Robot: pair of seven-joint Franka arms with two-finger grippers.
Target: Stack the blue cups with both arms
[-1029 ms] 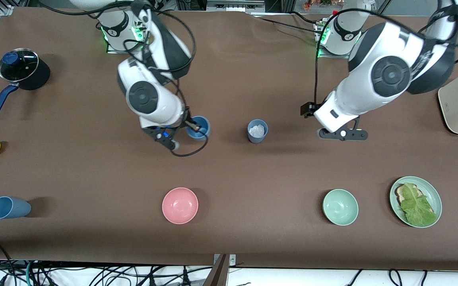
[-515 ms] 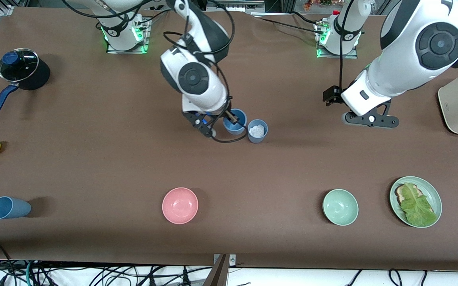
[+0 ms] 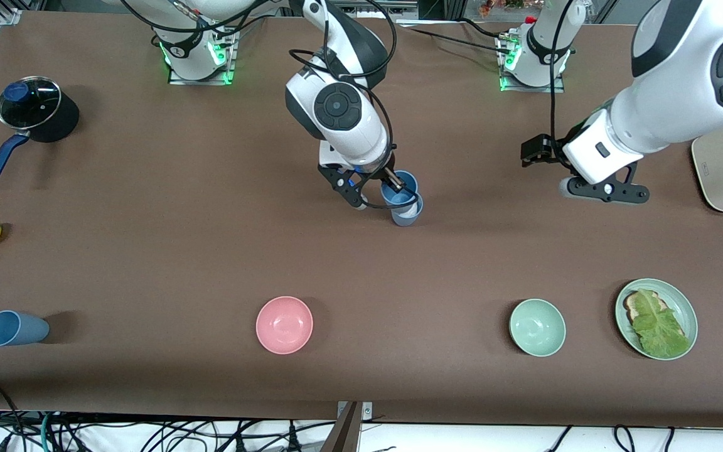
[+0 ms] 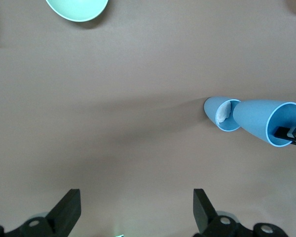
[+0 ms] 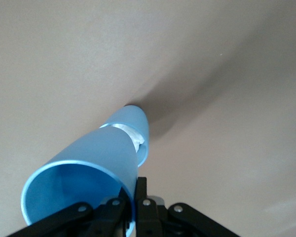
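Right gripper, pinching the rim of the sky-blue cup, is now carrying it directly over the grey-blue cup mid-table, having crossed from the right arm's end; the insert step looks imminent. Left gripper, fingers spread and empty, is drawing back over bare table. Standing cup is showing something white inside; a third blue cup is lying tipped at the left edge.

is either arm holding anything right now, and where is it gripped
The right end effector holds the sky-blue cup by its rim, one finger inside, over the grey-blue cup. The left end effector is open and holds nothing.
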